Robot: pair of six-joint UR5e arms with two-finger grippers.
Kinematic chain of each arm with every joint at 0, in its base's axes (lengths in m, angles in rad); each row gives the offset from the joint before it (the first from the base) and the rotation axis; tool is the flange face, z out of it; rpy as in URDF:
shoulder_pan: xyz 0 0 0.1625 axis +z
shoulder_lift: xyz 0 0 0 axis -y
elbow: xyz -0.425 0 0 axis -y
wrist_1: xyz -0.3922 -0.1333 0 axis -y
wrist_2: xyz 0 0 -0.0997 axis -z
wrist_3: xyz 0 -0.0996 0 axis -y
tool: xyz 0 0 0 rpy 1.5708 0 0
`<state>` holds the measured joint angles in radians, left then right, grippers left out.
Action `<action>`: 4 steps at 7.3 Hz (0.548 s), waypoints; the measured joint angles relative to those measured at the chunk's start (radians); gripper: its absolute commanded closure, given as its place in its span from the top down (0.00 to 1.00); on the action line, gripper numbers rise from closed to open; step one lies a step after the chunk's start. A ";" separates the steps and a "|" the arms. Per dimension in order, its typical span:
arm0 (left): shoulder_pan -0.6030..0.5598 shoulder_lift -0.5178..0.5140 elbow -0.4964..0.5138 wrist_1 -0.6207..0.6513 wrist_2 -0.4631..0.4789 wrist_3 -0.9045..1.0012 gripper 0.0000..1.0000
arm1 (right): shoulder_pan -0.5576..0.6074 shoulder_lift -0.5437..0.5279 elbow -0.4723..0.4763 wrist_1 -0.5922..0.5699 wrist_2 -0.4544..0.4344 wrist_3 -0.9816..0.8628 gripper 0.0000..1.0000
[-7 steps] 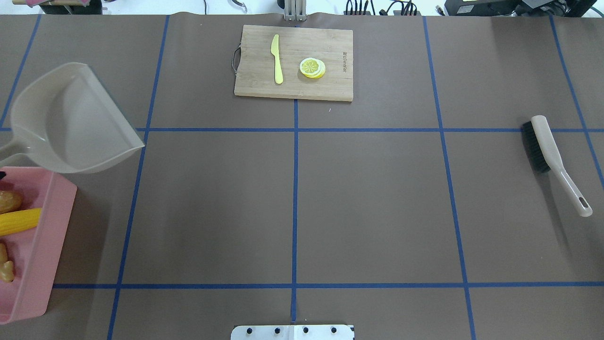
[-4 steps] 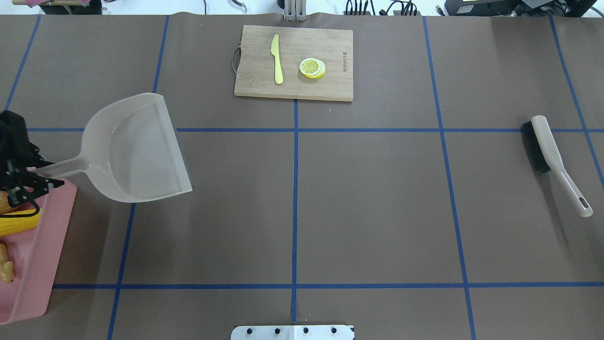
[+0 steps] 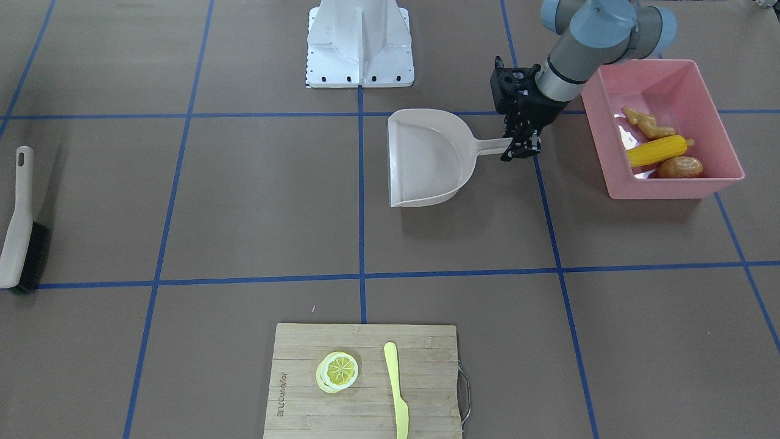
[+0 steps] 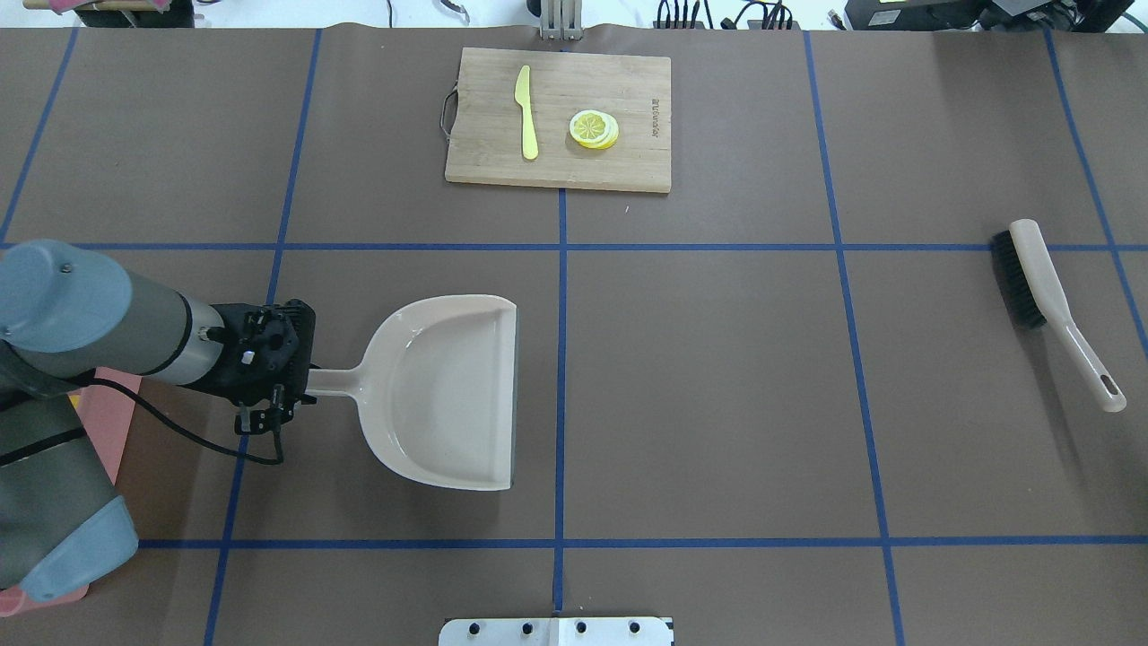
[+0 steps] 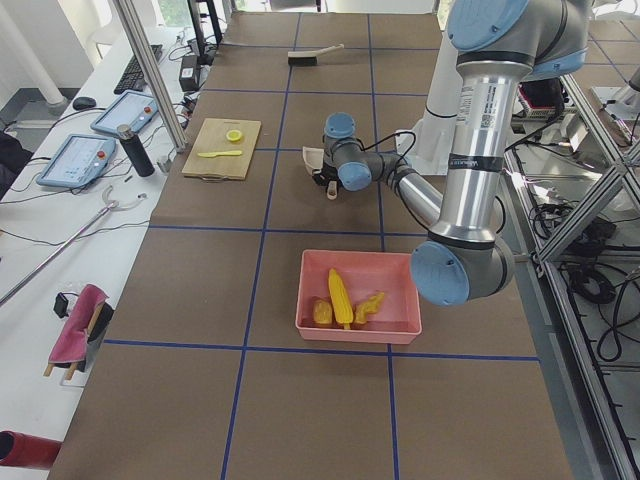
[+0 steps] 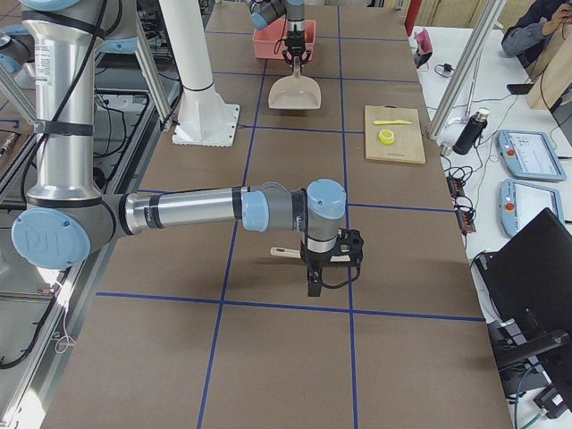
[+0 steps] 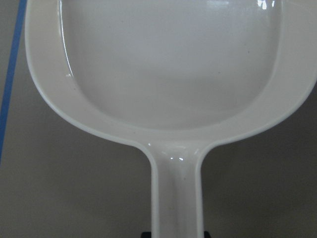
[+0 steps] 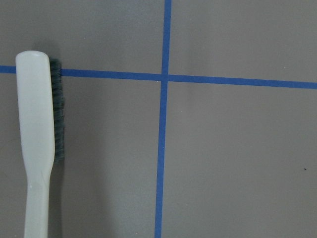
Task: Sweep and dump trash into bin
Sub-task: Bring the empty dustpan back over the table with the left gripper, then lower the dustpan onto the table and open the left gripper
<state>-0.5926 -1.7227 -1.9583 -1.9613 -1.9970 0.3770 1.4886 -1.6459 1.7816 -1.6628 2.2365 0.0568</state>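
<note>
Corn cob in bin, axis left-right

A long table, covered in brown paper and gridded with blue tape, fills the room. Beside one long edge of it runs a white bench carrying two tablets, a keyboard and a dark bottle. A slanted aluminium post rises between table and bench. The light is bright and even.

Board: burnt-in brand mark along the edge opposite its handle, just beside the lemon slice. Letters too small to read for certain. Right arm joint cap: logo reads "UR".
</note>
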 measured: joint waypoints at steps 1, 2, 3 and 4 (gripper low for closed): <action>0.023 -0.021 0.022 0.004 0.004 0.000 0.00 | 0.000 0.000 0.000 0.000 -0.001 0.000 1.00; 0.036 -0.031 0.031 0.005 0.005 0.000 0.00 | 0.000 0.000 0.001 0.000 -0.004 0.001 1.00; 0.045 -0.032 0.032 0.005 0.004 0.000 0.00 | 0.000 0.000 0.001 0.000 -0.003 0.001 1.00; 0.050 -0.030 0.031 0.004 0.000 0.000 0.00 | 0.001 0.000 0.001 0.000 -0.002 0.001 1.00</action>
<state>-0.5429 -1.7532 -1.9271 -1.9568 -1.9968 0.3767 1.4893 -1.6459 1.7831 -1.6631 2.2349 0.0579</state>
